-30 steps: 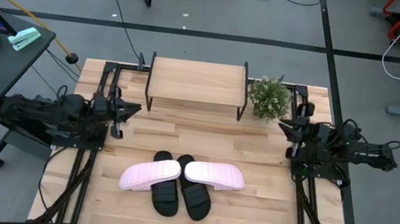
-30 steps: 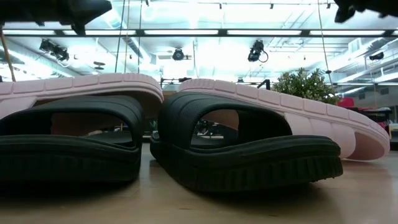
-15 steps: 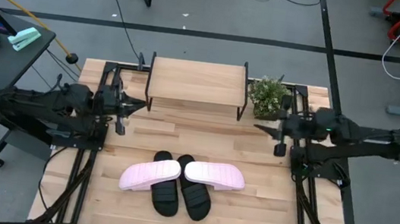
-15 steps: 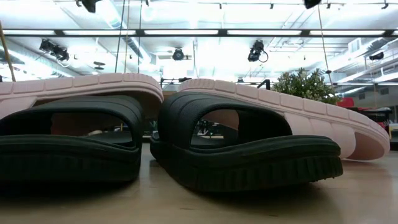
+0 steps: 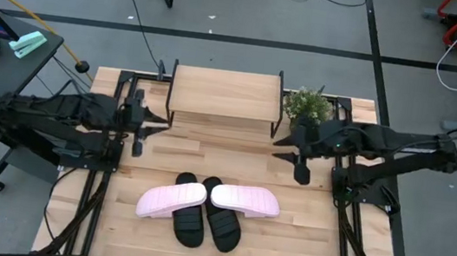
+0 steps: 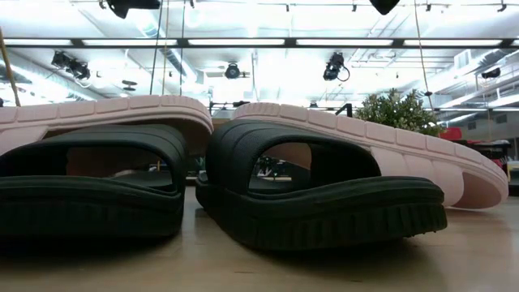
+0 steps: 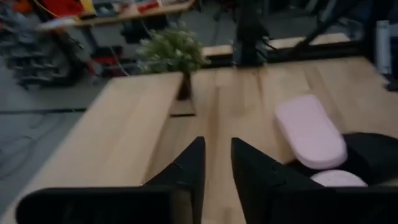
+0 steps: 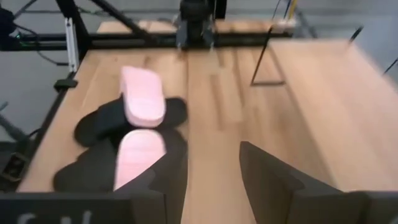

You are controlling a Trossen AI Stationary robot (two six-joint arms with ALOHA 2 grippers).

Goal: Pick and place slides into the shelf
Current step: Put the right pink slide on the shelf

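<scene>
Two black slides [image 5: 190,224] [image 5: 223,225] lie side by side on the table near its front edge. Two pale pink slides [image 5: 171,200] [image 5: 245,200] lie across their far ends, soles up, each resting on a black slide [image 6: 316,195]. The shelf [image 5: 225,94] stands at the table's far edge with its plank top bare. My left gripper [image 5: 164,121] hovers open by the shelf's left legs, with a narrow gap between its fingers [image 7: 217,155]. My right gripper [image 5: 280,147] hovers open by the shelf's right legs, pointing toward the table's middle [image 8: 211,162]. Neither holds anything.
A small potted plant [image 5: 308,109] stands at the far right, beside the shelf and close behind my right arm. Bare wooden table [image 5: 207,156] lies between the shelf and the slides. Black frame rails [image 5: 108,183] run along both sides of the table.
My right gripper has swung in from the table's right edge toward its middle, tipping up from pointing down toward level. My left gripper has tipped up the same way, moving slightly toward the middle. The slides have stayed still.
</scene>
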